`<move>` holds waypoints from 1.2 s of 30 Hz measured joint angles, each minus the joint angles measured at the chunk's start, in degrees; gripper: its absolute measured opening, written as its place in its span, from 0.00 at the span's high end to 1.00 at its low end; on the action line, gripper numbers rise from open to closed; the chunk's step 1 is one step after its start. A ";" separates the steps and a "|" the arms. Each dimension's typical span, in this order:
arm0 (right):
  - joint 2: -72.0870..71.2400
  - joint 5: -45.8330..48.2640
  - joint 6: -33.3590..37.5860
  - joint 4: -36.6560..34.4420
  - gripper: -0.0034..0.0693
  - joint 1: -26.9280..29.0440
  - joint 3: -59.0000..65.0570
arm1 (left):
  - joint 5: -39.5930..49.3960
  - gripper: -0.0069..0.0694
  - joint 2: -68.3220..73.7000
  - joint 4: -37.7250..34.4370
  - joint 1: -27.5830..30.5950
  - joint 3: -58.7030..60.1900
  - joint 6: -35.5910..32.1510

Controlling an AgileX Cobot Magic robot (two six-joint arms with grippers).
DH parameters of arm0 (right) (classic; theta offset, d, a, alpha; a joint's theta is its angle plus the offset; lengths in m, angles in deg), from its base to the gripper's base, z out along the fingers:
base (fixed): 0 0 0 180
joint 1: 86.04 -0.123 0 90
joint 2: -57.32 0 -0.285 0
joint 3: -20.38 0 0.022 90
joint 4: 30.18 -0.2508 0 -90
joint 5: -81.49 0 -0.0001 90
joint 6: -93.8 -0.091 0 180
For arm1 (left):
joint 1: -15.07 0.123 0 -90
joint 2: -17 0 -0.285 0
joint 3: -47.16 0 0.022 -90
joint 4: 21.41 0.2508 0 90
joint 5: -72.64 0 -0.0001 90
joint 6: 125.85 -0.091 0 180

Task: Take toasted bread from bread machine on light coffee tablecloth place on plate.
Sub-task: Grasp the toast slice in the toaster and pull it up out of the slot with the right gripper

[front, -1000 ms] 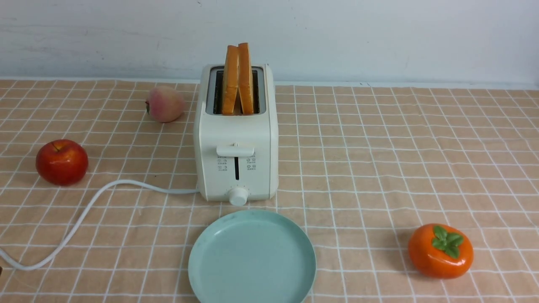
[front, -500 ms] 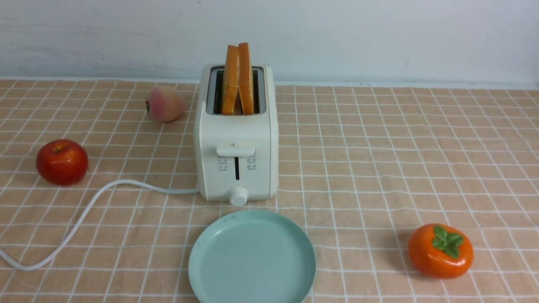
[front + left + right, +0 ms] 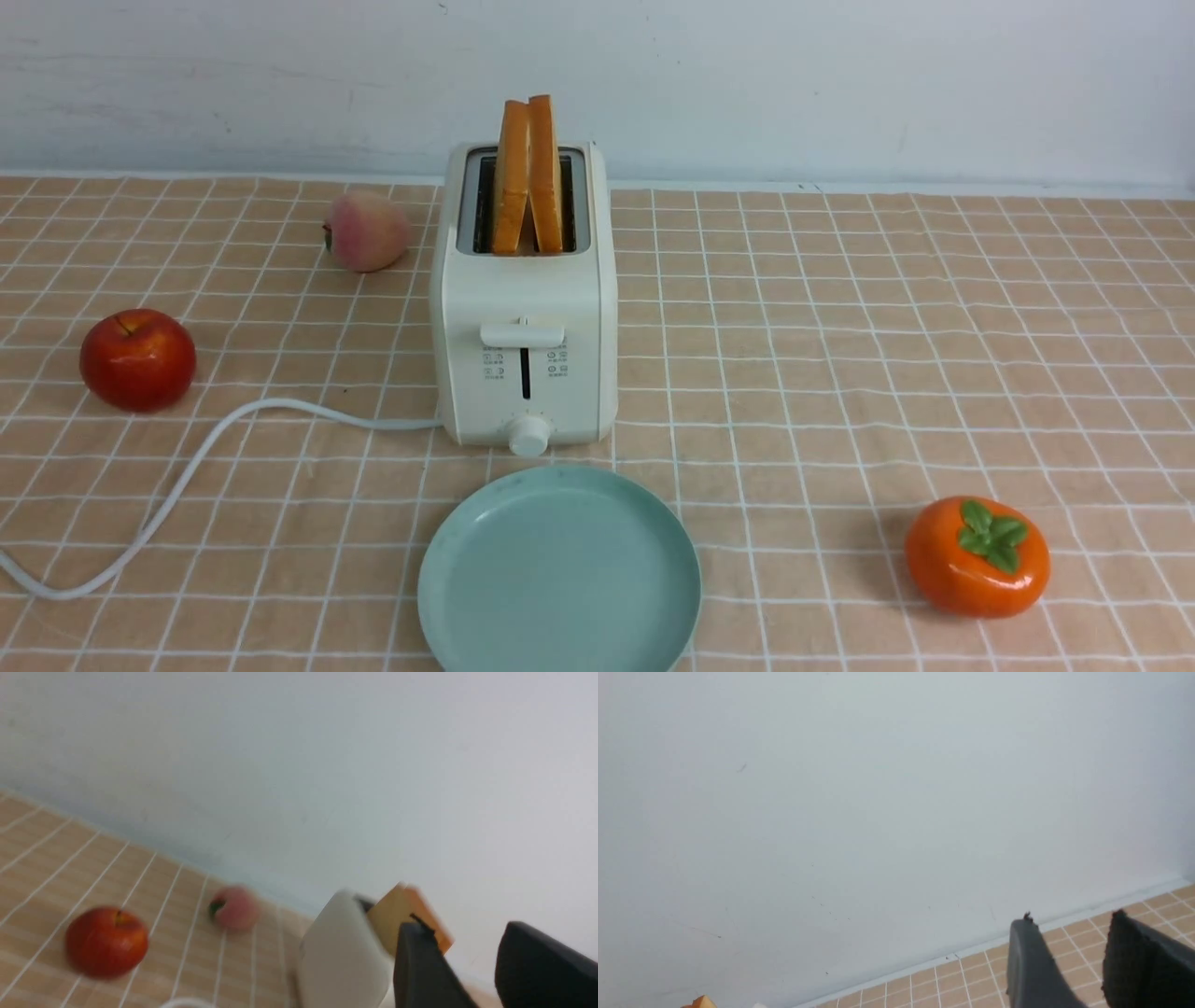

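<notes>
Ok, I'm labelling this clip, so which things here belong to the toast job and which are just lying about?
Job: toasted bread, bread machine, plate, light coffee tablecloth.
Lying about: red apple, peach, orange persimmon.

Air above toasted bread (image 3: 528,173) open. Right of bread machine (image 3: 523,308): bare tablecloth (image 3: 840,327), only persimmon (image 3: 977,556), near front edge. Left side tighter: peach (image 3: 366,231) just beside, apple (image 3: 137,359), cord (image 3: 187,476) trailing. In front: plate (image 3: 558,569), close.

toasted bread (image 3: 528,173): upright in bread machine (image 3: 523,299) | plate (image 3: 558,569): just in front
</notes>
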 joint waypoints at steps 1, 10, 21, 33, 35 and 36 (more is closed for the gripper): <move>0.29 0.07 -0.40 0.08 0.62 0.00 0.00 | 1.07 0.60 0.55 0.65 0.00 0.04 0.00; 6.91 8.60 -4.84 -0.11 0.62 -1.58 -0.37 | 5.65 0.60 6.29 2.01 0.00 0.07 0.29; 33.21 15.65 16.38 -5.10 0.58 -25.58 -15.81 | 13.20 0.60 11.67 3.78 0.00 -4.61 -0.15; 61.76 4.67 22.31 -5.18 0.19 -35.44 -34.87 | 14.18 0.60 11.49 4.73 0.00 -5.05 -0.15; 64.83 -0.59 22.37 -5.12 0.18 -35.88 -35.57 | 14.18 0.60 11.49 4.78 0.00 -5.05 -0.15; 65.96 -3.47 22.37 -5.00 0.18 -36.09 -35.80 | 14.18 0.60 11.49 4.78 0.00 -5.05 -0.15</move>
